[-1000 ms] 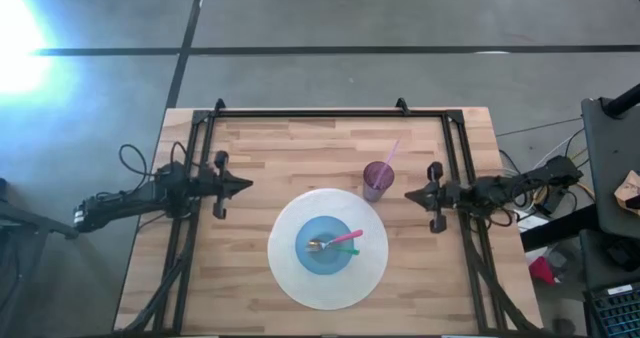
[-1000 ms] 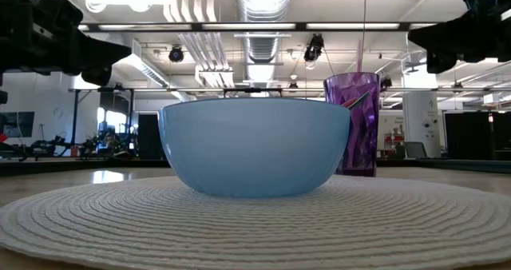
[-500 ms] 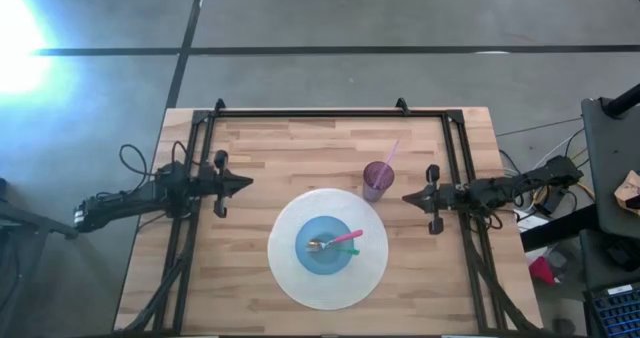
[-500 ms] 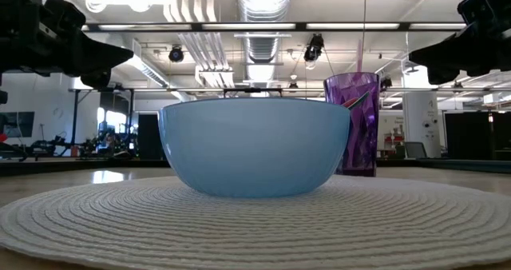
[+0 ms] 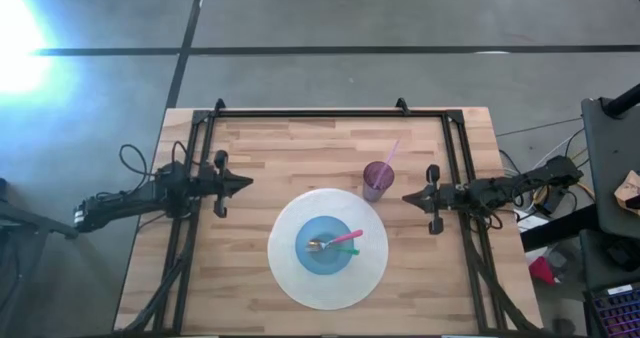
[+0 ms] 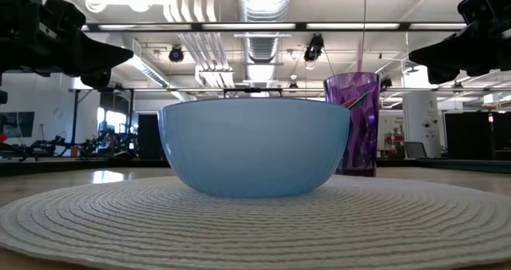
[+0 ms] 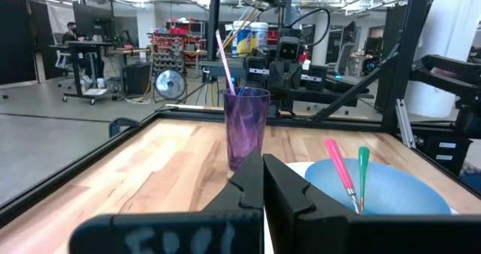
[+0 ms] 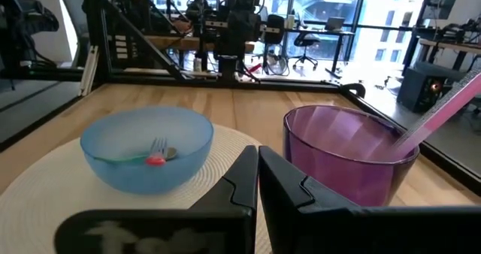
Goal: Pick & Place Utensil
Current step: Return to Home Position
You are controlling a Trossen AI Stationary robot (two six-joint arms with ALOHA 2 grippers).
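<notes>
A blue bowl [image 5: 329, 246] stands in the middle of a round white woven mat [image 5: 290, 278]. Two utensils lie in it, one with a pink handle [image 5: 349, 237] and one with a green handle [image 5: 346, 248]. Their metal heads [image 5: 315, 245] rest inside the bowl, and the handles lean on its rim toward the table's right. A purple cup [image 5: 377, 179] with a pink straw [image 5: 390, 155] stands just beyond the mat. My left gripper [image 5: 246, 184] hovers shut to the left of the mat. My right gripper [image 5: 405, 197] hovers shut to the right of the cup. Both point level toward the middle.
A black metal frame [image 5: 310, 113] runs along the table's far edge and down both sides beneath the arms. Bare wood [image 5: 300, 153] lies between the mat and the far rail.
My right gripper has tipped its fingertips a little downward while staying in place. The bowl, utensils and cup have not moved.
</notes>
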